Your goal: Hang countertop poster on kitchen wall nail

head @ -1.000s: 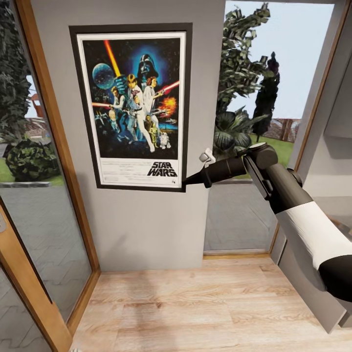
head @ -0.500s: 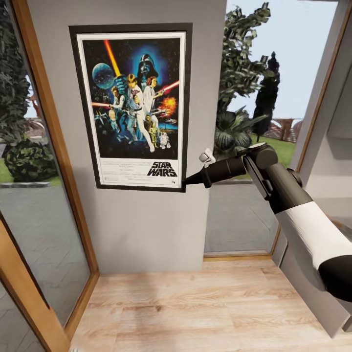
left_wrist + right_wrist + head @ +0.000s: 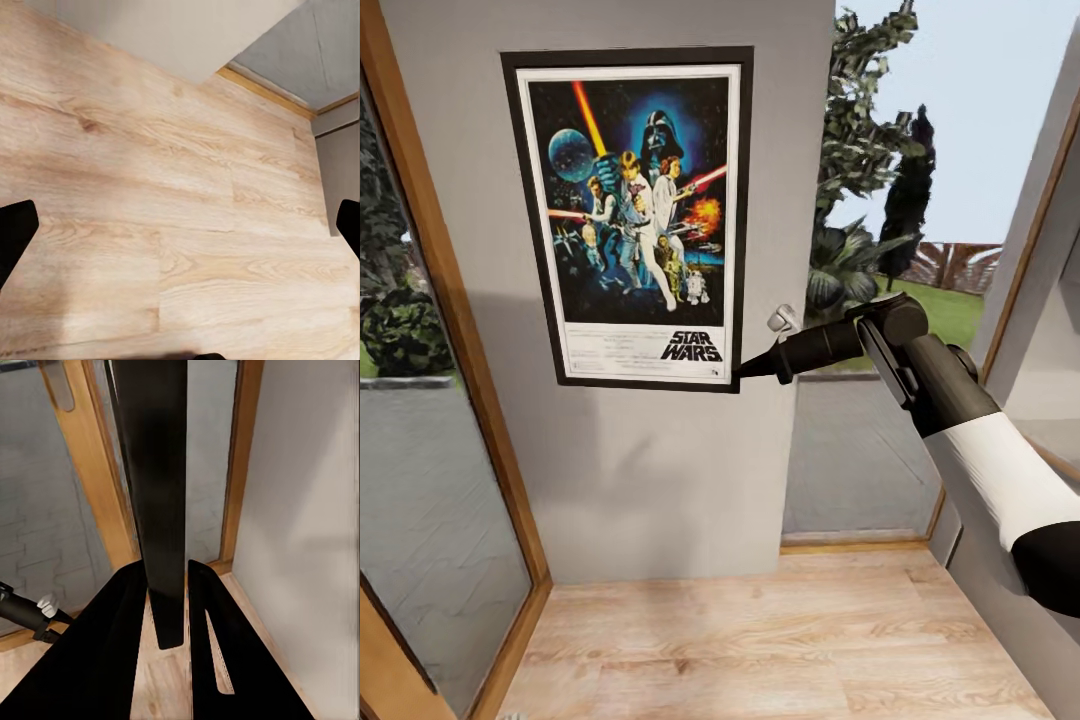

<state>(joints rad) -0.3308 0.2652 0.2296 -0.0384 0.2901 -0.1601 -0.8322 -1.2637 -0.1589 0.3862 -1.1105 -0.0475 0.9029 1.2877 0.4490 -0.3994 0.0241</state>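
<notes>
We see poster (image 3: 628, 218) upper left of head view, held up in front of grey wall (image 3: 650, 480). Our right gripper (image 3: 740, 374) pinches frame's lower right corner, arm (image 3: 950, 420) reaching in from right. Right wrist view: dark frame edge (image 3: 157, 495) clamped between fingers (image 3: 112, 652). Left gripper (image 3: 180, 240) spread wide over wood floor (image 3: 150, 187).

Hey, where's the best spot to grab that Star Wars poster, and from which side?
Probably the thin black frame edge at the lower right corner, approached from the right side. The poster is flat and held upright in front of the grey wall, so only its edges offer a pinch. The right gripper is closed on that corner.
</notes>
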